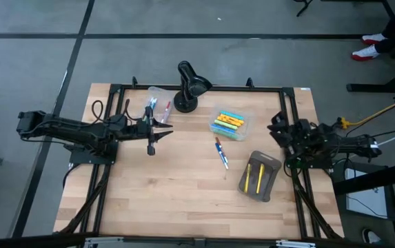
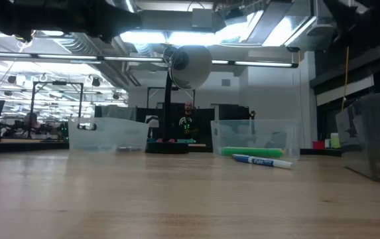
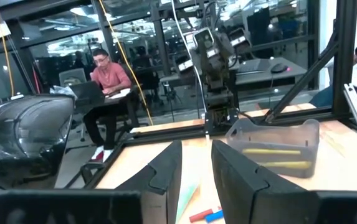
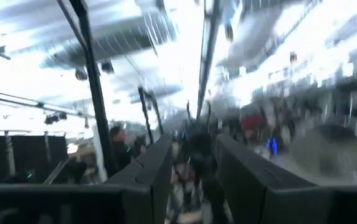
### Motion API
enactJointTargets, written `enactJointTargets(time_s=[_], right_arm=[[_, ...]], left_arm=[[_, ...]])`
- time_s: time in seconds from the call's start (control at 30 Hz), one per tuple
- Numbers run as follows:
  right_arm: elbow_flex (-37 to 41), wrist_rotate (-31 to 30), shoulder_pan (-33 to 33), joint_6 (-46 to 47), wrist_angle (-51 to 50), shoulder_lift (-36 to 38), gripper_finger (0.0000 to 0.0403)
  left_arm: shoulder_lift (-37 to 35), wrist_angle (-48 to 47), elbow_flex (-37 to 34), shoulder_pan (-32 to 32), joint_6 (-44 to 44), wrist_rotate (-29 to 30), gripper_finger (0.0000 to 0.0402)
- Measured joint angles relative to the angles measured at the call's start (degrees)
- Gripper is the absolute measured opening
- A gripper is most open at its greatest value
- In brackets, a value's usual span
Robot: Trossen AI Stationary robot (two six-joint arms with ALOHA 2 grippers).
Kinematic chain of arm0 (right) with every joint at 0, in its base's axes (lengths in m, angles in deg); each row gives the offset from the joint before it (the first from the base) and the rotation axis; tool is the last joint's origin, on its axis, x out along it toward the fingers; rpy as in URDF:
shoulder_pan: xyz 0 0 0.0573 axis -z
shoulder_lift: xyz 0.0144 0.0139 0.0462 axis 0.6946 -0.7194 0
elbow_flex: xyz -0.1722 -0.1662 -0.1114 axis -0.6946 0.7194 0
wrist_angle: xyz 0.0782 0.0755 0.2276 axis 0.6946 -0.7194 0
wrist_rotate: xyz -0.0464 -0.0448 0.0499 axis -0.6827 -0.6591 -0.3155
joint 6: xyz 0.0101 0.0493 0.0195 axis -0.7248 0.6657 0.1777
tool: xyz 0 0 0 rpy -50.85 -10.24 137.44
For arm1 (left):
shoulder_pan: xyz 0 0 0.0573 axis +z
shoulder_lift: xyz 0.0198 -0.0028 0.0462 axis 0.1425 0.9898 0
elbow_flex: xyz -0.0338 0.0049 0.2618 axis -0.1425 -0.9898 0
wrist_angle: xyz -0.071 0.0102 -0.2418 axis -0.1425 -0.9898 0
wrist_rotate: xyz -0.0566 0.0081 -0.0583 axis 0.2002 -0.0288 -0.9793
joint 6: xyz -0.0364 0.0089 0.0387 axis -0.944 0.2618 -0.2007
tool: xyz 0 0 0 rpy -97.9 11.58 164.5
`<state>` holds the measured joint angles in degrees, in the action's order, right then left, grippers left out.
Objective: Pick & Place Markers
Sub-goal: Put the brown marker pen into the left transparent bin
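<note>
Two markers (image 1: pixel 221 153), one blue and one red, lie on the wooden table near its middle; the blue one (image 2: pixel 262 161) shows in the low view. More markers (image 1: pixel 228 122) fill a clear tub, and two yellow ones (image 1: pixel 254 176) lie in a grey tray (image 3: pixel 278 146). A second clear tub (image 1: pixel 157 103) at the far left holds a few more. My left gripper (image 3: pixel 197 180) (image 1: pixel 164 131) hangs open above the table left of centre, pointing level toward the right. My right gripper (image 4: pixel 194 174) (image 1: pixel 278 127) is open at the right side, tipped upward, with nothing between its fingers.
A black desk lamp (image 1: pixel 190 86) stands at the far edge between the two clear tubs. A black frame (image 1: pixel 204 88) runs round the table. Bare wood lies toward the near edge. A person (image 3: pixel 106 74) sits at a desk beyond the table.
</note>
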<state>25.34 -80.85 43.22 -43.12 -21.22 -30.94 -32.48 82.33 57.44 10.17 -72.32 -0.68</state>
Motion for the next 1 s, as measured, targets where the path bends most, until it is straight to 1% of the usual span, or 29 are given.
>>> enactJointTargets(time_s=[0.1, 0.17, 0.23, 0.3, 0.4, 0.47, 0.6, 0.67, 0.73, 0.9, 1.0], right_arm=[[0.0, -2.54, 0.0, -4.02, 4.85, -0.7, 0.0126], [-0.14, -2.88, 0.0, -5.87, 4.92, -1.37, 0.0126], [-0.94, -2.84, 0.0, -6.25, 4.4, -3.0, 0.0126], [-2.45, -3.06, 0.0, -4.53, 4.48, -5.53, 0.0126], [-5.67, -3.37, 0.0, -1.95, 4.48, -10.9, 0.0126], [-8.26, -2.83, 0.0, -2.6, 4.42, -15.05, 0.0126], [-13.67, 2.68, 0.0, -9.45, 4.42, -23.9, 0.0126], [-16.07, 3.19, 0.0, -12.52, 4.43, -27.71, 0.0126], [-17.87, 2.3, 0.0, -14.67, 4.39, -30.98, 0.0126], [-20.66, -3.61, 0.0, -24.21, 4.67, -37.17, 0.0126], [-20.7, -4.82, 0.0, -24.95, 4.87, -40.21, 0.0126]], left_arm=[[0.0, -0.38, -0.01, 0.0, -0.38, 0.01, 0.0082], [0.0, -0.22, -0.01, 0.0, -1.07, 0.03, 0.0084], [0.0, 0.3, 0.0, 0.0, -1.63, 0.23, 0.0085], [0.0, 0.3, 0.0, 0.0, -3.31, 0.98, 0.0085], [0.0, 0.56, -0.02, 0.0, -6.17, 3.28, 0.0086], [0.0, 0.7, -0.01, 0.0, -8.01, 4.78, 0.0086], [0.0, 0.71, -0.02, 0.02, -11.81, 7.33, 0.0086], [0.0, 0.6, -0.02, 0.02, -12.95, 7.5, 0.0086], [0.0, 0.16, -0.01, 0.0, -13.2, 7.46, 0.0086], [0.0, -1.92, 0.0, 0.02, -13.09, 7.41, 0.0086], [0.0, -3.13, -0.02, 0.0, -13.09, 7.39, 0.0086]])
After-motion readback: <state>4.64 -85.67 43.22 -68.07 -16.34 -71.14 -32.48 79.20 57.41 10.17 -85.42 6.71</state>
